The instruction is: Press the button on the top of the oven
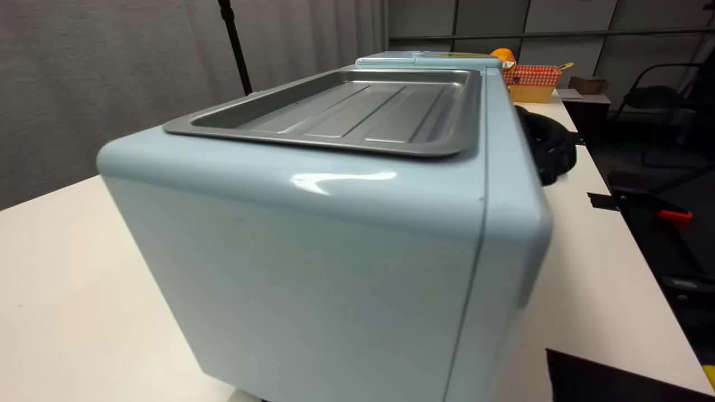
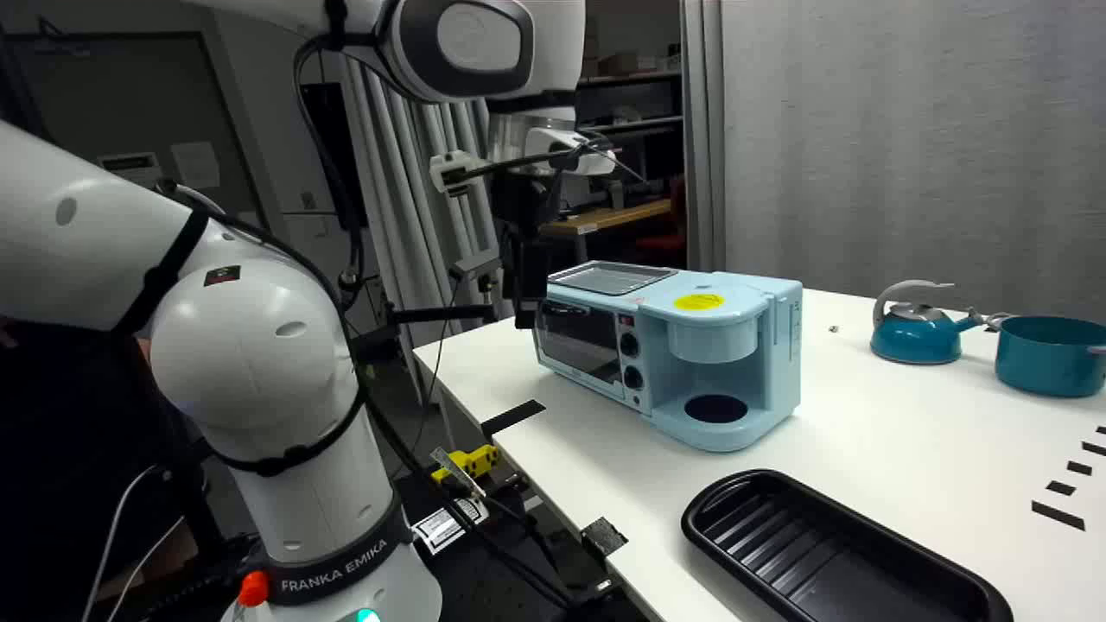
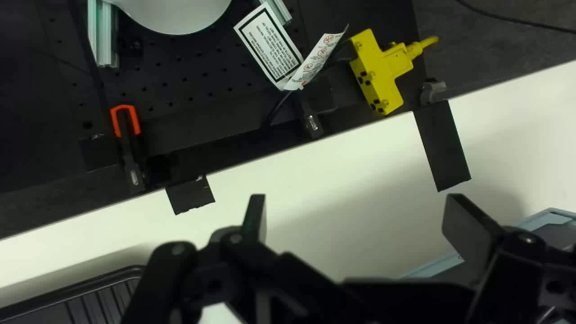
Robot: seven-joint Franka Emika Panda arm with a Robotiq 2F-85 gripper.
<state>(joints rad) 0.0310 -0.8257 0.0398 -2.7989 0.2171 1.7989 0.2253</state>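
Observation:
The oven (image 1: 290, 279) is a large glossy pale-blue appliance with a shallow grey tray (image 1: 385, 109) on its top. In an exterior view its whole front shows: the oven (image 2: 639, 380) has a dark glass door, black knobs and a round yellow sticker (image 2: 698, 301) on top. A small raised piece (image 2: 704, 286) sits behind the sticker; I cannot tell if it is the button. My gripper (image 2: 525, 320) hangs pointing down near the door's left end, apart from the top. In the wrist view the gripper (image 3: 355, 202) is open and empty; part of the oven (image 3: 434, 268) shows lower right.
A black pan (image 2: 855, 561) lies at the table's front. A teal kettle (image 2: 918, 337) and pot (image 2: 1050, 356) stand at the right. A basket (image 1: 532, 84) stands beyond the oven. An unclear dark object (image 1: 550, 145) is beside it. The table edge (image 3: 310, 144) crosses the wrist view.

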